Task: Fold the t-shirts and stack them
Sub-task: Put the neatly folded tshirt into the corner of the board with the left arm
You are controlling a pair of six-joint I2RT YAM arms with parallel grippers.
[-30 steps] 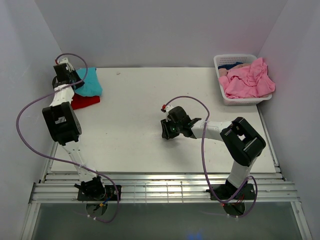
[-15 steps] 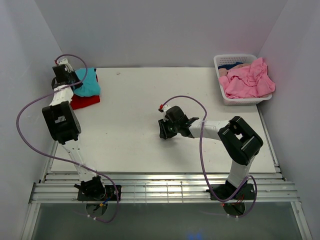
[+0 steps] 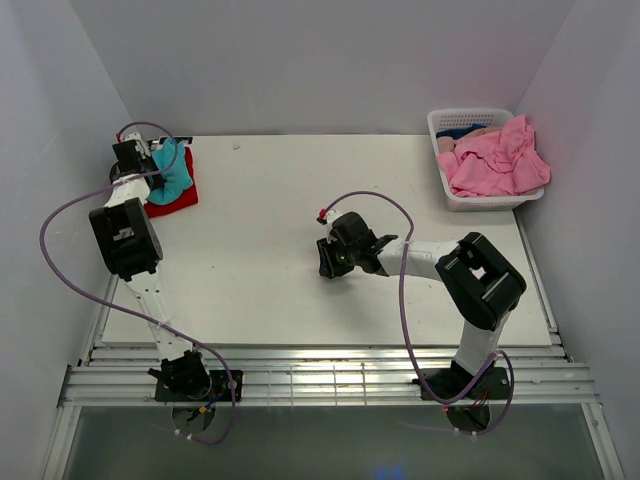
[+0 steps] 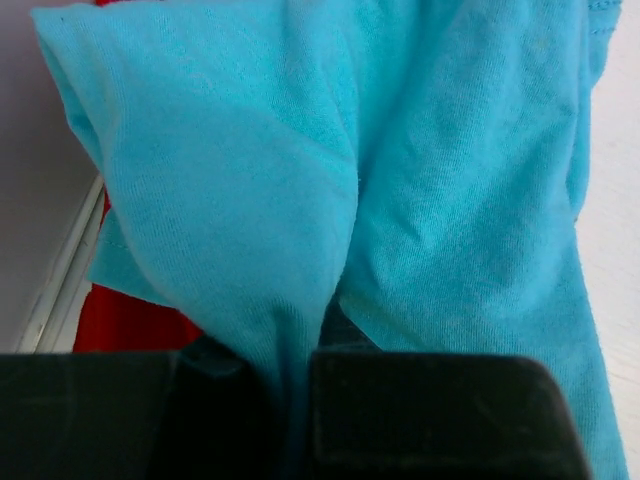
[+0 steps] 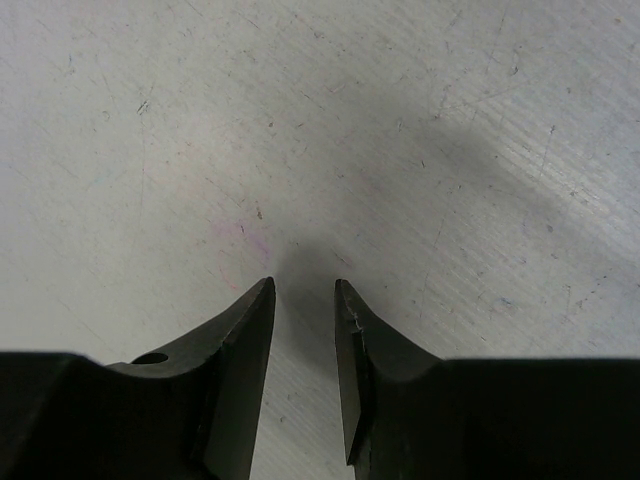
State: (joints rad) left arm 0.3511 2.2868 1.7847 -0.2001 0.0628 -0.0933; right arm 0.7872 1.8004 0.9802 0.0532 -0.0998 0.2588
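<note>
A teal t-shirt [image 3: 176, 170] hangs bunched over a folded red t-shirt [image 3: 168, 196] at the table's far left corner. My left gripper [image 3: 152, 160] is shut on the teal t-shirt. In the left wrist view a fold of the teal t-shirt [image 4: 330, 180] runs down between the fingers of my left gripper [image 4: 300, 350], and the red t-shirt [image 4: 130, 322] peeks out below it. Pink t-shirts [image 3: 496, 160] lie heaped in the basket. My right gripper [image 3: 329, 263] rests low over the bare table near the middle. In the right wrist view my right gripper [image 5: 303, 290] is open and holds nothing.
A white slotted basket [image 3: 442, 182] stands at the far right corner against the wall, with something blue in its back. White walls close in the left, back and right sides. The slatted near edge of the table carries both arm bases.
My left gripper has pulled the teal t-shirt in over the red one, so it is now bunched narrower. My right arm shifted slightly left, then held still.
</note>
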